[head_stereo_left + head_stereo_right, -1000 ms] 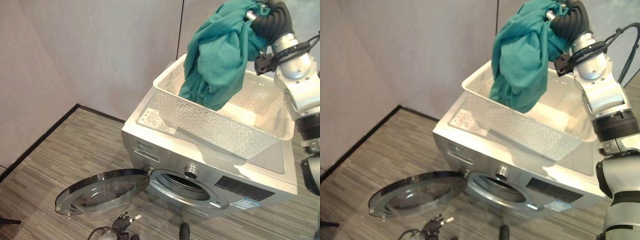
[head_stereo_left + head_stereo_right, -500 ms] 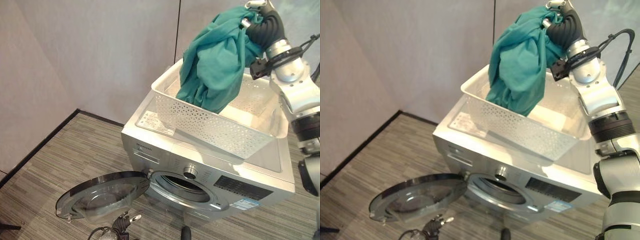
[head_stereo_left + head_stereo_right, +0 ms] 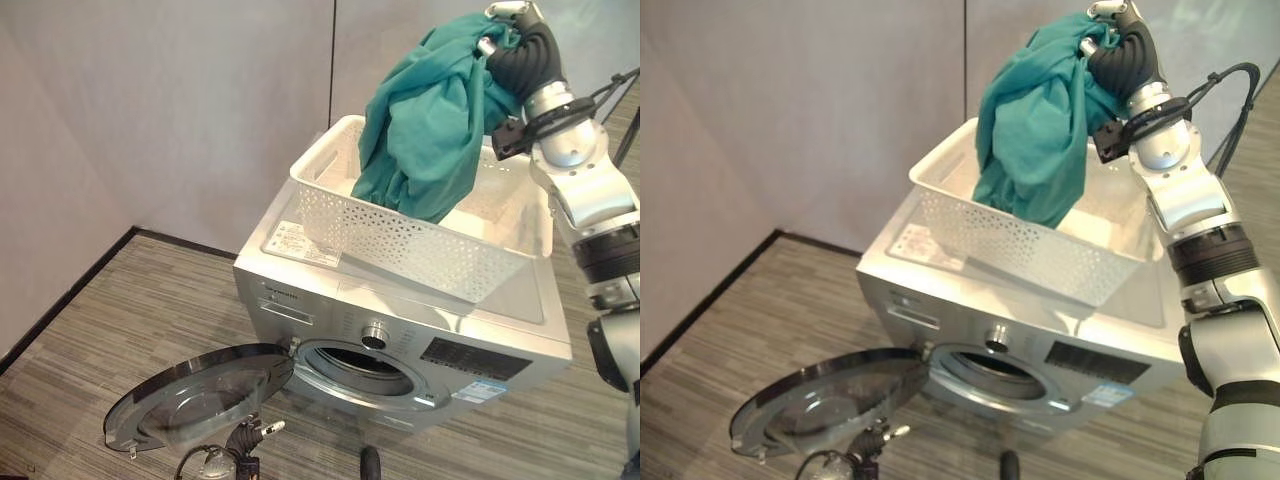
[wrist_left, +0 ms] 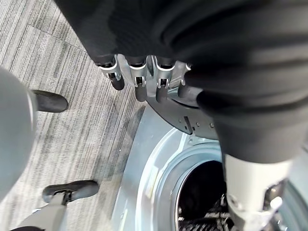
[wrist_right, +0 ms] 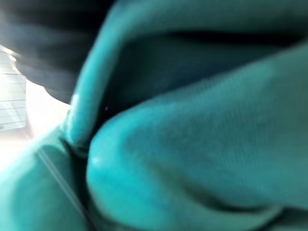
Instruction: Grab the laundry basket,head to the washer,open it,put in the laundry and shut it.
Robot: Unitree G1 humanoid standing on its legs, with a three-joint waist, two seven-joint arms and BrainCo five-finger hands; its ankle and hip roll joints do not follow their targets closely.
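Note:
My right hand (image 3: pixel 520 48) is raised high at the upper right, shut on a bunched teal cloth (image 3: pixel 430 120). The cloth's lower end hangs down into the white perforated laundry basket (image 3: pixel 400 240). That basket stands on top of the silver washer (image 3: pixel 320 300). The washer's round door (image 3: pixel 190 395) lies swung wide open to the left, and the drum opening (image 3: pixel 360 365) is dark. Teal cloth (image 5: pixel 183 144) covers the right wrist view. My left hand (image 4: pixel 139 82) hangs low in front of the drum opening (image 4: pixel 202 192), fingers relaxed and holding nothing; it also shows near the door (image 3: pixel 245 437).
Grey partition walls (image 3: pixel 150 120) with a black baseboard close in the corner behind and left of the washer. Striped grey floor (image 3: pixel 100 330) spreads out to the left and in front.
The whole view has shifted a little, so the camera has moved. My right hand has kept the teal cloth at about the same height over the basket. Door and basket stay put.

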